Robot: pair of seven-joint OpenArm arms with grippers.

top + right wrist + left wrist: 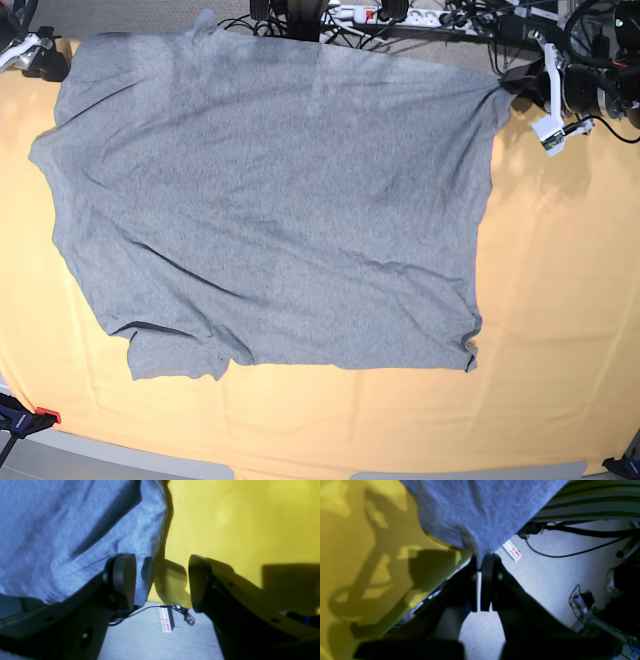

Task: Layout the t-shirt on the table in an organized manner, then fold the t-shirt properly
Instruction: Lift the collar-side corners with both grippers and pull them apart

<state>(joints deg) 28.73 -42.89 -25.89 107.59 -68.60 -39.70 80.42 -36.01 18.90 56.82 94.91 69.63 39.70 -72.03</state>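
Observation:
The grey t-shirt (270,210) lies spread across the yellow-orange table (560,300), plain side up, with a few wrinkles. At the far right corner my left gripper (500,90) is shut on the shirt's corner. In the left wrist view its black fingers (487,580) pinch a bunch of grey cloth (475,515) just past the table (357,555) edge. My right gripper (161,582) stands open at the far left corner. One pad (125,580) is over the t-shirt (62,530) and the other over the bare table (237,530), so the jaws straddle the shirt's edge.
Cables and a power strip (400,15) run behind the table's far edge. Grey floor with cords (557,555) and a small white box (165,621) shows below both wrists. A clamp (30,418) sits at the near left edge.

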